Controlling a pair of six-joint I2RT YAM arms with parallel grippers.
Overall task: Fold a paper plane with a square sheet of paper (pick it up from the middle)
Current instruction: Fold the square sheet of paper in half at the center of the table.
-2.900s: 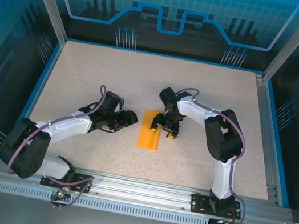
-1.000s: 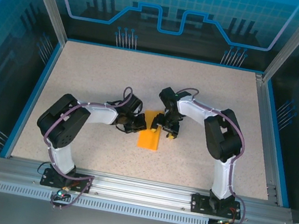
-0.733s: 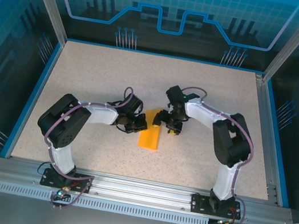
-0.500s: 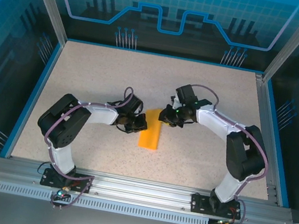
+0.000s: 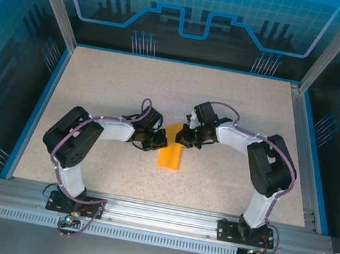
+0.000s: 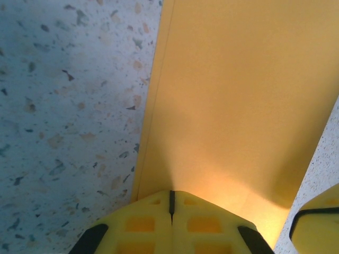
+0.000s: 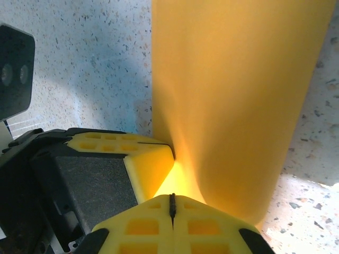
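Observation:
The square sheet of paper (image 5: 169,155) lies mid-table as a narrow orange strip folded lengthwise. My left gripper (image 5: 161,141) is shut, its yellow tips (image 6: 171,193) resting on the paper's (image 6: 238,95) left edge about midway along its length. From the right, my right gripper (image 5: 184,138) is shut too, its tips (image 7: 171,197) against the paper (image 7: 233,95), which curves upward beside them. The two grippers nearly touch. The left gripper's fingers (image 7: 143,159) lie just left of the right tips. No paper shows in either jaw slit.
The speckled tabletop (image 5: 124,86) is bounded by a blue rim (image 5: 48,99) and glass enclosure walls. The aluminium rail (image 5: 161,212) carrying both arm bases runs along the near edge.
The left arm swung in and set its shut tips on the paper's left edge. The right gripper shut, shifted a little and stayed at the paper's right side.

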